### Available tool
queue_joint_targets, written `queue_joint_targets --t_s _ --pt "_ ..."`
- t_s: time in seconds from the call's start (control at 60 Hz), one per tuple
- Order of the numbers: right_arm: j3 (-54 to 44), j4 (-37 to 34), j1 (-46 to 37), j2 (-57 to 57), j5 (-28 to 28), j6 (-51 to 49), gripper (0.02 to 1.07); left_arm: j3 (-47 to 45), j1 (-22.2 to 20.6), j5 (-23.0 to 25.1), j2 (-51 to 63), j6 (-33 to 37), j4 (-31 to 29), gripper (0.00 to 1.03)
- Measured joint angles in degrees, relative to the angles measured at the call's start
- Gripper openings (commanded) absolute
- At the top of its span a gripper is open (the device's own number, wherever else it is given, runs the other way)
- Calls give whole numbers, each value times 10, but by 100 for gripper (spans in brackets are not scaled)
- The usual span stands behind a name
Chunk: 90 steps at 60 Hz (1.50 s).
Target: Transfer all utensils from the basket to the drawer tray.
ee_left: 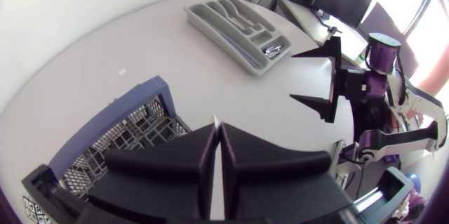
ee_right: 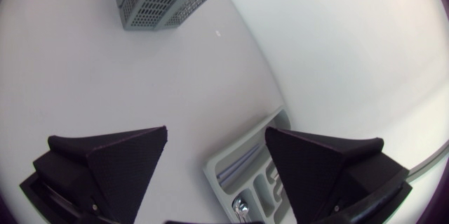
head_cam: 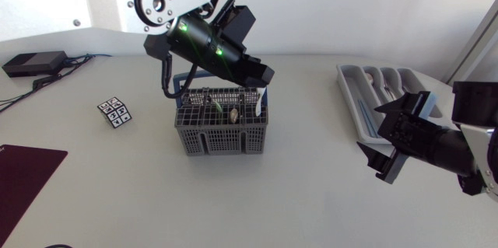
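A grey slotted basket (head_cam: 224, 131) with a blue handle stands mid-table, with a few utensils (head_cam: 232, 112) upright in it. My left gripper (head_cam: 263, 79) hangs over its right rim, shut on the top of a white utensil (head_cam: 261, 99). In the left wrist view the fingers (ee_left: 200, 157) are pressed together, with a thin white sliver (ee_left: 216, 121) at their tips above the basket (ee_left: 133, 131). The grey drawer tray (head_cam: 354, 96) lies at the far right and holds some cutlery (head_cam: 387, 85). My right gripper (head_cam: 395, 145) hovers open just in front of the tray (ee_right: 242, 161).
A small cube with black-and-white markers (head_cam: 114, 113) sits left of the basket. A dark red mat (head_cam: 23, 174) lies at the front left. A black box (head_cam: 34, 62) with cables is at the back left.
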Motion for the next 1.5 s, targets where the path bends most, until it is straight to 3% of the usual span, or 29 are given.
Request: queue_joint_targets --t_s 0.4,0.583,0.7,0.967,1.233,1.333,1.5 --pt "110 -132 161 -17 -53 155 102 -1 35 120 -53 12 -37 4" --pt "151 -161 196 8 -147 214 101 -14 26 168 -65 66 -77 4" --pt "171 -175 209 30 -191 234 95 -30 5 192 -65 97 -94 4" --pt "180 -194 246 49 -252 252 66 -42 -32 225 -69 142 -120 4" --pt "182 -208 255 49 -283 254 15 -45 -36 240 -78 156 -125 4" --pt "186 -217 255 51 -291 254 8 -51 -40 244 -83 156 -130 4" --pt "191 -232 255 55 -299 253 8 -54 -43 247 -83 156 -136 4"
